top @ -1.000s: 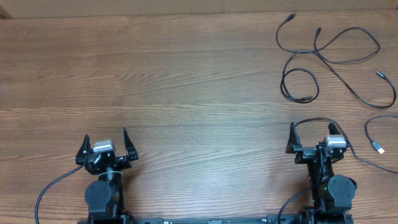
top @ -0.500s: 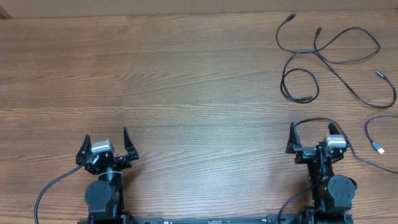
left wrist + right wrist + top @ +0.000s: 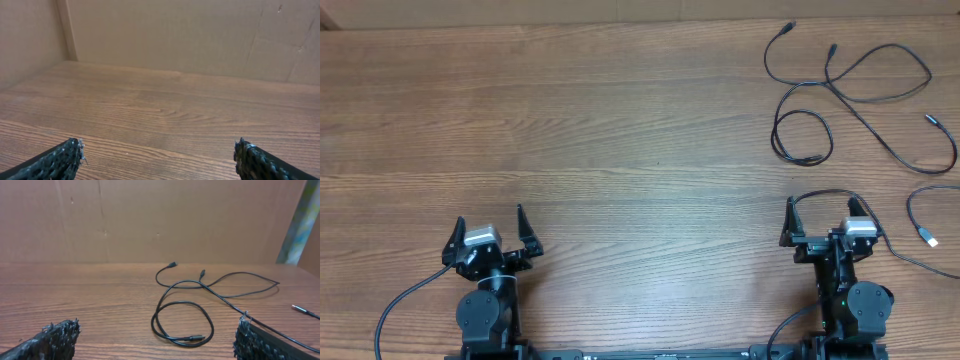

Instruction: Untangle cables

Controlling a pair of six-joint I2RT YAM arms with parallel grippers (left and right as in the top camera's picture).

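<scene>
While the wooden table [image 3: 620, 130] stretched away from both arms, the left gripper [image 3: 489, 217] and right gripper [image 3: 822, 206] sat at its near edge, jaws spread wide, holding nothing. The cables [image 3: 831, 85] sprawled in loose, crossing loops at the far right.

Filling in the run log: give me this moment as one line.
left gripper open, empty | right gripper open, empty | cables loose, far right, none gripped
</scene>
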